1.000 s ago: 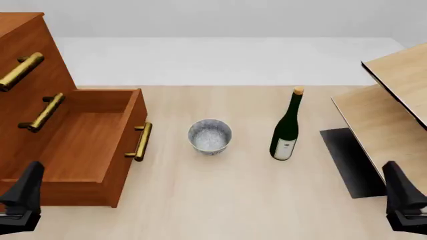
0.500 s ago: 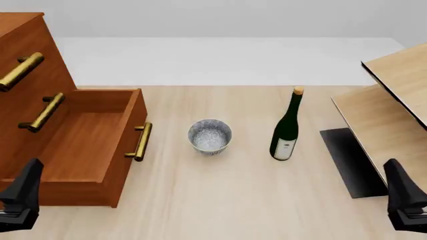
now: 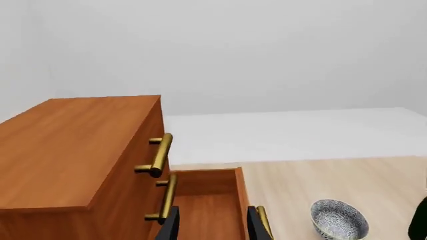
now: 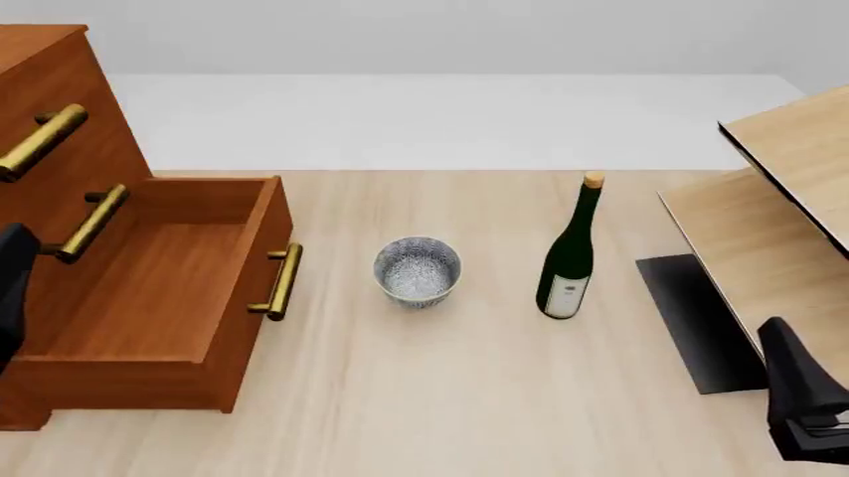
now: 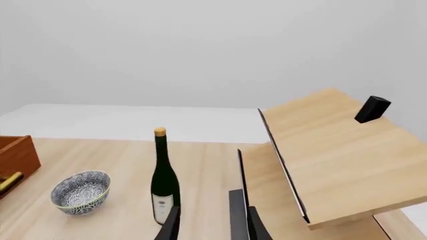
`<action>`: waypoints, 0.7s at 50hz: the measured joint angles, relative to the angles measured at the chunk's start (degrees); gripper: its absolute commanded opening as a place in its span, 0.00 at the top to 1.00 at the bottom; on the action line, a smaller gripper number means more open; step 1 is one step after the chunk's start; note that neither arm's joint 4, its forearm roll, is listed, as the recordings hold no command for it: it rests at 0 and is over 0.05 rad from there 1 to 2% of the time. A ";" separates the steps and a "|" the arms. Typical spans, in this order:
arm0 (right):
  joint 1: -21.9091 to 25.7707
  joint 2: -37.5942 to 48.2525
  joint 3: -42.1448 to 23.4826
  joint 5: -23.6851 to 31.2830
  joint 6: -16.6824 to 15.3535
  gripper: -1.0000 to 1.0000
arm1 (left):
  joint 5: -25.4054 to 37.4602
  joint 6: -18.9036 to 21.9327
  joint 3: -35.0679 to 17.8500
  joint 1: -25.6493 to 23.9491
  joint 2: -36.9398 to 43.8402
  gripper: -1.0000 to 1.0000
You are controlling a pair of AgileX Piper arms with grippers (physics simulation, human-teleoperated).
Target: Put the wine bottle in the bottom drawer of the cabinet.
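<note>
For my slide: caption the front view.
Wine bottle upright beside bowl; bottom drawer open, empty.

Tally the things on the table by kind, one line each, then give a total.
Wine bottle: 1
Speckled bowl: 1
Cabinet with its bottom drawer open: 1
Pale shelf unit: 1
Total: 4

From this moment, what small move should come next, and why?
Probably the left tool should rise toward the cabinet's upper drawer handle. That arm has begun rising beside the cabinet, while the bottle stands upright and ungrasped on the table, nearer the right arm, and the bottom drawer is already pulled open.
</note>
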 measured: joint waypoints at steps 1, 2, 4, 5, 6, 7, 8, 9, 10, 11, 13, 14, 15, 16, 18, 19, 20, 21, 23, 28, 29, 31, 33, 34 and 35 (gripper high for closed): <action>0.05 0.00 0.00 0.02 -0.02 0.00 | 0.13 -0.04 -0.86 -0.11 0.90 0.00; 0.10 0.00 0.00 0.05 -0.04 0.00 | 0.33 0.03 -1.73 -0.22 1.83 0.00; 0.20 0.00 0.01 0.10 -0.10 0.00 | 0.93 0.02 -3.56 -0.55 3.76 0.00; 0.23 0.01 0.02 0.14 -0.15 0.00 | 1.29 0.01 -4.47 -0.78 4.70 0.00; 0.26 0.01 0.03 0.18 -0.20 0.00 | 1.72 0.08 -5.41 -1.00 5.64 0.00; 0.30 0.01 0.04 0.21 -0.25 0.00 | 2.17 0.17 -6.34 -1.26 6.52 0.00; 0.34 0.02 0.05 0.25 -0.30 0.00 | 2.67 0.33 -7.31 -1.57 7.36 0.00; 0.38 0.02 0.06 0.29 -0.34 0.00 | 3.23 0.53 -8.32 -1.94 8.16 0.00; 0.43 0.03 0.06 0.32 -0.38 0.00 | 3.86 0.78 -9.38 -2.31 9.00 0.00; 0.48 0.04 0.06 0.36 -0.42 0.00 | 4.51 0.95 -10.45 -2.67 9.83 0.00; 0.57 0.04 0.06 0.43 -0.49 0.00 | 5.93 1.04 -12.73 -3.41 11.47 0.00; 0.62 0.04 0.07 0.46 -0.53 0.00 | 6.67 1.06 -13.91 -3.78 12.32 0.00; 0.68 0.04 0.08 0.50 -0.57 0.00 | 7.34 1.08 -14.99 -4.11 13.11 0.00; 0.76 0.05 0.10 0.54 -0.62 0.00 | 8.14 0.98 -16.22 -4.46 14.04 0.00; 0.92 0.07 0.15 0.61 -0.73 0.00 | 9.70 0.72 -18.66 -5.12 15.88 0.00; 1.00 0.08 0.17 0.64 -0.78 0.00 | 10.47 0.70 -19.84 -5.45 16.79 0.00; 1.09 0.10 0.19 0.68 -0.84 0.00 | 11.30 0.58 -21.06 -5.79 17.73 0.00; 1.18 0.11 0.20 0.71 -0.89 0.00 | 12.12 0.44 -22.25 -6.11 18.68 0.00; 1.34 0.12 0.21 0.79 -0.99 0.00 | 13.77 0.06 -24.57 -6.60 20.63 0.00; 1.62 0.14 0.20 0.94 -1.17 0.00 | 17.80 -0.36 -29.71 -7.22 25.81 0.00; 1.66 0.14 0.20 0.96 -1.20 0.00 | 18.55 -0.47 -30.63 -7.40 26.82 0.00; 1.75 0.16 0.21 1.00 -1.26 0.00 | 20.04 -0.86 -32.53 -7.78 28.80 0.00; 1.85 0.17 0.24 1.04 -1.34 0.00 | 21.52 -1.10 -34.38 -8.38 30.69 0.00; 1.90 0.19 0.25 1.07 -1.43 0.00 | 22.26 -1.39 -35.31 -8.70 31.59 0.00; 1.93 0.21 0.26 1.10 -1.53 0.00 | 22.99 -1.64 -36.24 -9.00 32.50 0.00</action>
